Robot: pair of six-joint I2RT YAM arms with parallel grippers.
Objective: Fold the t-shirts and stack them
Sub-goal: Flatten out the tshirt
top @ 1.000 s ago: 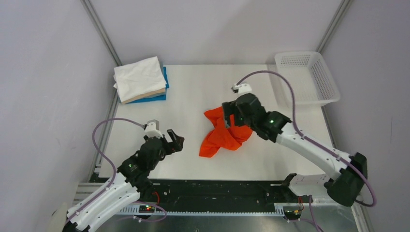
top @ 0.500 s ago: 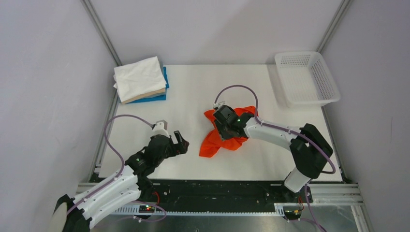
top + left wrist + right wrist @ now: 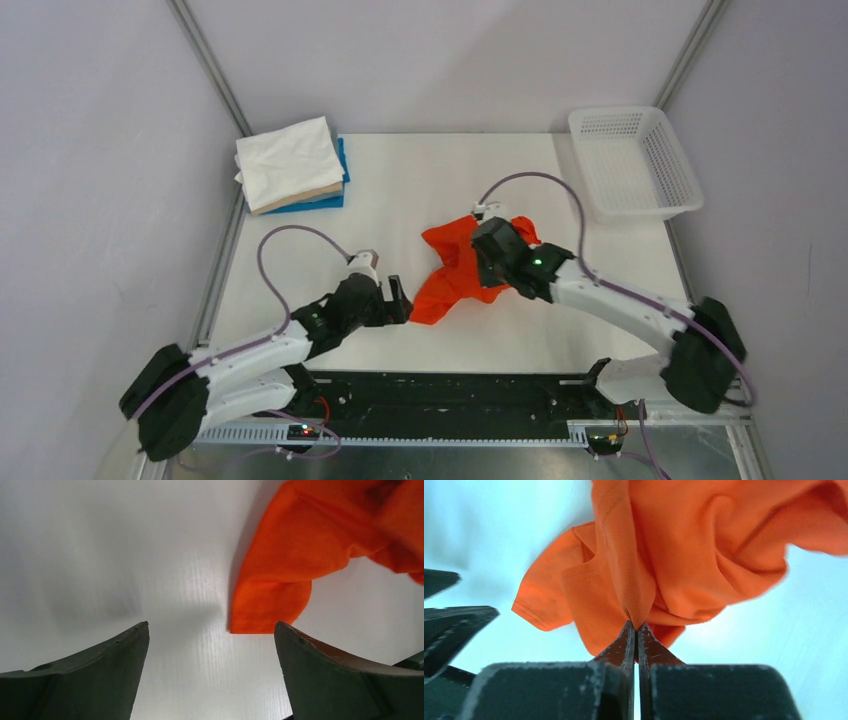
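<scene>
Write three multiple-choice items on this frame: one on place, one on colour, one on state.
1. Where on the white table does the pile of folded cloth shirts lie?
A. far-left corner
B. near-right corner
C. centre

2. What colour is the crumpled short-sleeved cloth t-shirt?
A. green
B. orange
C. black

3. What is the right claw doing?
A. wide open over bare table
B. shut on the t-shirt's cloth
C. out of every view

Answers:
1 A: in the top view the pile sits at the far-left corner.
2 B: the cloth is bright orange in every view.
3 B: the right wrist view shows its fingers pinched together on a fold.
</scene>
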